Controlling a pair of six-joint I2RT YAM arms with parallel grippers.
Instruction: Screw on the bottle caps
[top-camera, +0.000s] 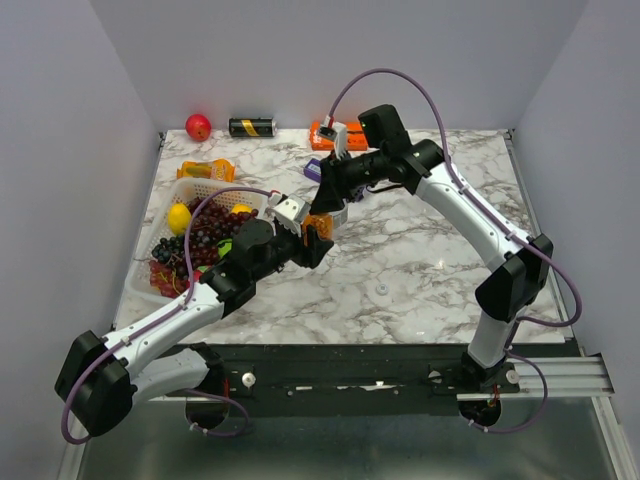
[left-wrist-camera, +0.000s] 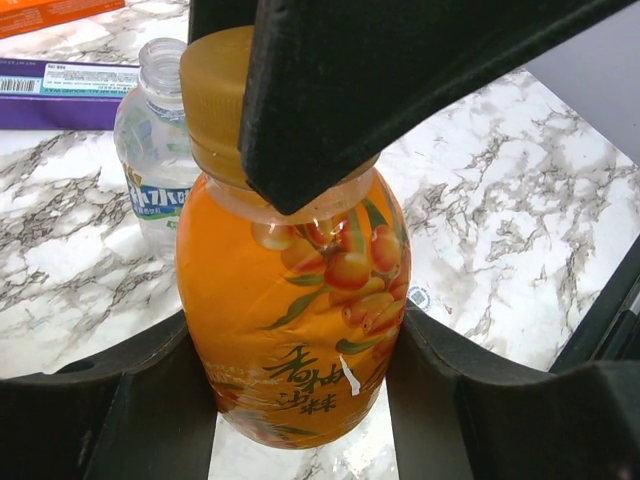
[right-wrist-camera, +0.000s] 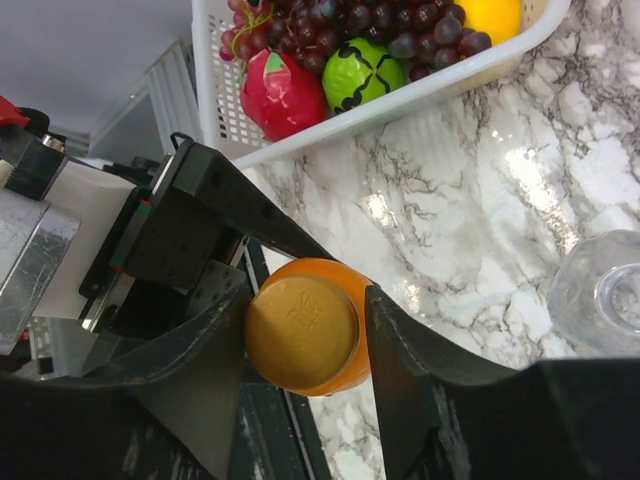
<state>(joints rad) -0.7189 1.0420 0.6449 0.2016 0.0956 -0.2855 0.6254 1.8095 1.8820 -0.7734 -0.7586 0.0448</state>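
Firmly, my left gripper (left-wrist-camera: 295, 345) clamps the orange bottle (left-wrist-camera: 290, 290) just beside the basket (right-wrist-camera: 420, 95) so it cannot spin, while my right gripper (right-wrist-camera: 305, 318) straddles its orange cap (right-wrist-camera: 300, 332) for twisting, though I cannot tell whether it pinches.

Marble table (top-camera: 420, 270) seen from above. The orange bottle (top-camera: 320, 228) is held near the centre between the fingers of the left gripper (top-camera: 318, 238), and the right gripper (top-camera: 326, 205) is positioned directly over it. A whitish cap (top-camera: 381, 289) is seen lying apart on the marble. A white basket (top-camera: 212, 186) containing grapes (top-camera: 205, 230) and a lemon (top-camera: 179, 217) is placed at left. A red fruit (top-camera: 198, 127) and a black can (top-camera: 252, 127) are set along the back edge.
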